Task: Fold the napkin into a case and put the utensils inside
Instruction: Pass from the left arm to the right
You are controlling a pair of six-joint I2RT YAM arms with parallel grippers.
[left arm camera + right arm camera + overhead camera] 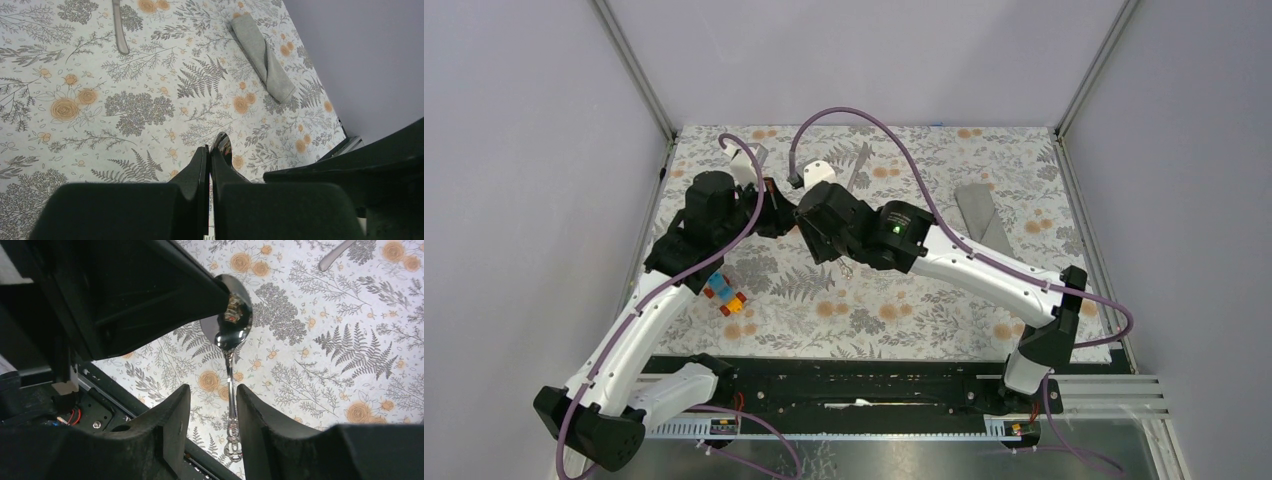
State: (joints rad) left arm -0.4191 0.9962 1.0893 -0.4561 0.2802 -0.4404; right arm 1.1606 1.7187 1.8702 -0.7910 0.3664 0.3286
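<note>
While the left end effector (210, 152) is pressed together on the bowl of a shiny silver spoon (233, 324), it holds the spoon above the counter (944, 320). The ornate handle hangs between the spread fingers of the right end effector (214, 390), and the second utensil (119, 30) lies flat near the far edge. The case (264, 54), plain matte grey cloth folded narrow, rests well apart toward the right on a tablecloth (135, 107) printed with ferns and orange roses, enclosed by pale lilac walls (874, 60) and aluminium posts (634, 70).
</note>
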